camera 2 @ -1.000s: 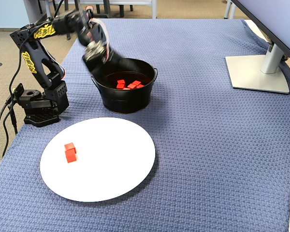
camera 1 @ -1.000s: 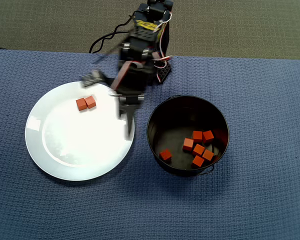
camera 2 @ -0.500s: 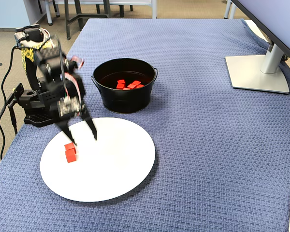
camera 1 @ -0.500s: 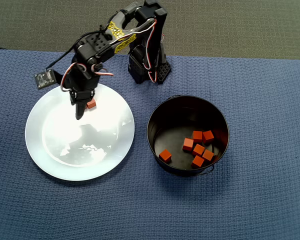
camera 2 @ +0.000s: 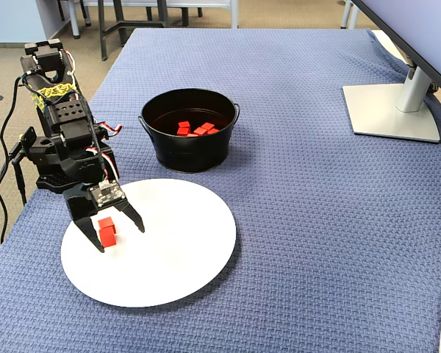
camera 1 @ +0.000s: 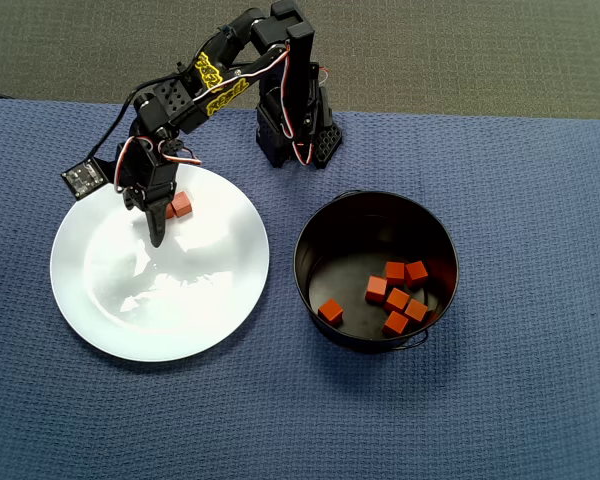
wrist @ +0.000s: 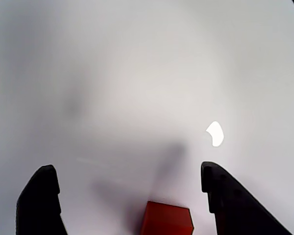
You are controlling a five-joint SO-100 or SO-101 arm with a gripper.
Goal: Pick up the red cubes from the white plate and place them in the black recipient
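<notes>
While the claw [camera 2: 119,236] straddles them, matte red cubes [camera 2: 106,230] sit stacked.

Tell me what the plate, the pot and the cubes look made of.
White plate: glossy, probably glazed ceramic; it mirrors the arm. Black pot: shiny, likely enamelled or painted metal, with a thin wire handle. Red cubes: matte with crisp edges, maybe painted wood or plastic; I can't tell which.

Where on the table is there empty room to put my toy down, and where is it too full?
Bare blue cloth lies between the black pot and the monitor stand, and in front of the white plate. The plate's half away from the arm is bare too. It is crowded where the open gripper straddles the red cubes, and inside the pot.
</notes>
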